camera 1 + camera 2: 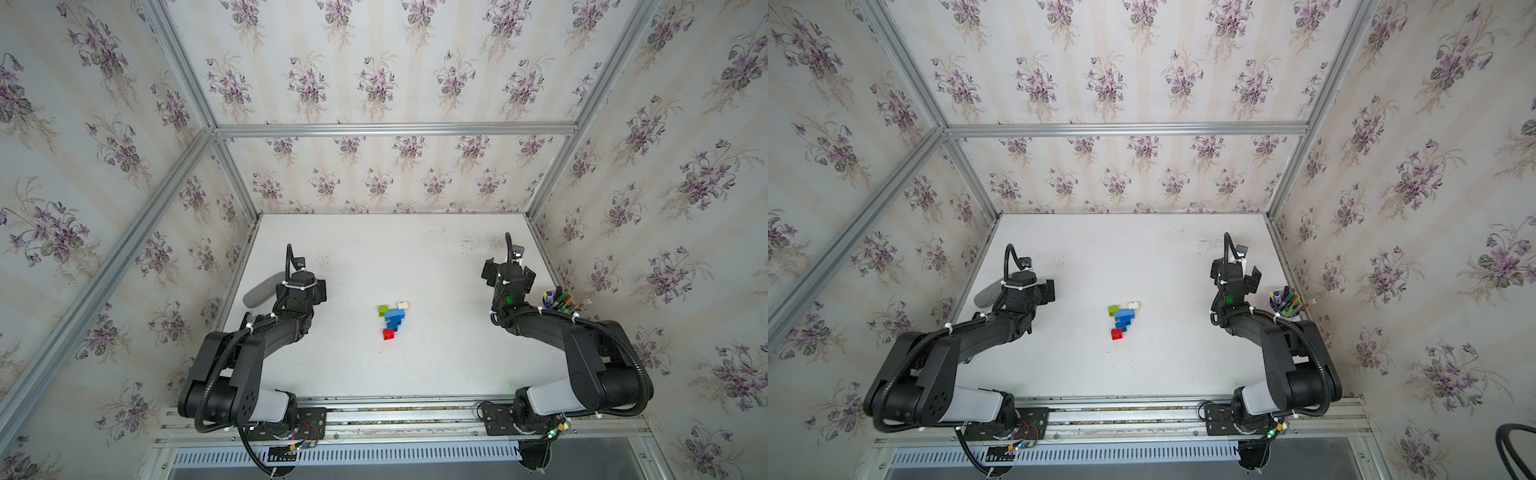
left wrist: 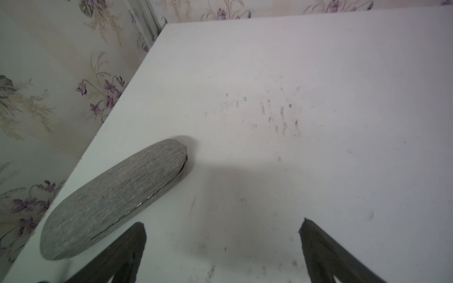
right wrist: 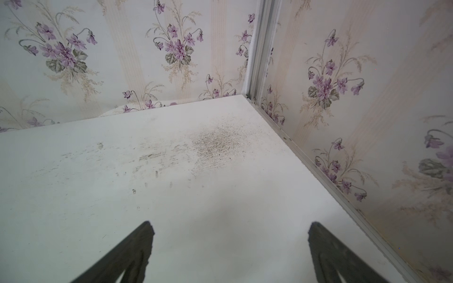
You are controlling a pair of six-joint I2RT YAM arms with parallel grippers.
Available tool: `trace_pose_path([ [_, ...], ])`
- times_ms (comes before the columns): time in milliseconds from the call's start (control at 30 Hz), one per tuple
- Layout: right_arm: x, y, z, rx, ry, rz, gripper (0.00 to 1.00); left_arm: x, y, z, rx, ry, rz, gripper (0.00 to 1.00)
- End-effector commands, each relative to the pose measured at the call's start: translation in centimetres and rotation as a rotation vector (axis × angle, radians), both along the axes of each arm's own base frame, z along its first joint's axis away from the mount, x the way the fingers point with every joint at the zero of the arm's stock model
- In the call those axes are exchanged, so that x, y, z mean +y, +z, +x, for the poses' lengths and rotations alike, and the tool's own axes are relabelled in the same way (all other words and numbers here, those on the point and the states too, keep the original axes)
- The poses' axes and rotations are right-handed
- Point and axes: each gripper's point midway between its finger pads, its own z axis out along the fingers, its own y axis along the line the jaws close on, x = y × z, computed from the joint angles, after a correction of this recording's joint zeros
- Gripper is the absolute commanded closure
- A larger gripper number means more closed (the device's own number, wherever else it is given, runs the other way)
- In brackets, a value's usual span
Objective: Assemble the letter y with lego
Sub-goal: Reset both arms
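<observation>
The lego [image 1: 392, 319] lies in the middle of the white table [image 1: 436, 365], joined as the letter y [image 1: 1123, 318]. A lime green brick [image 1: 383, 310] and a cream-white brick [image 1: 403, 306] form the arm tips. A light blue brick [image 1: 395, 314] and dark blue bricks [image 1: 392, 325] make the middle, and a red brick [image 1: 389, 334] is the foot. My left gripper [image 2: 223, 223] is open over bare table, well to the left of the bricks. My right gripper [image 3: 231, 224] is open near the far right corner. Neither wrist view shows the bricks.
A grey fabric case [image 2: 115, 201] lies at the table's left edge beside the left gripper [image 1: 307, 289]. A cup of pens and markers [image 1: 559, 302] stands at the right edge, behind the right arm [image 1: 509, 274]. Wallpapered walls close in three sides.
</observation>
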Motion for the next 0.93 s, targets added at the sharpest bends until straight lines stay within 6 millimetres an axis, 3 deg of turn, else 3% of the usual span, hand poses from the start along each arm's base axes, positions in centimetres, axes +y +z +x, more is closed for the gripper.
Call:
trace_pose_path([
  [0, 0.9, -0.6, -0.5, -0.040, 0.072, -0.021, 0.00, -1.4, 2.2, 1.5, -0.121, -0.091, -0.024, 0.01],
  [33, 1.7, 0.0, -0.6, -0.077, 0.134, -0.033, 0.00, -1.5, 2.1, 1.6, -0.135, -0.098, -0.024, 0.01],
  [267, 1.0, -0.4, -1.6, -0.146, 0.203, 0.064, 0.00, -1.8, 1.8, 1.7, -0.165, -0.123, -0.027, 0.01],
  [667, 1.0, -0.5, -1.6, -0.139, 0.205, 0.065, 0.00, -1.8, 1.6, 1.5, -0.150, -0.123, -0.030, 0.01],
  [900, 1.9, -0.7, -1.8, -0.141, 0.298, 0.088, 0.00, -1.8, 1.7, 1.5, -0.152, -0.123, -0.029, 0.01],
])
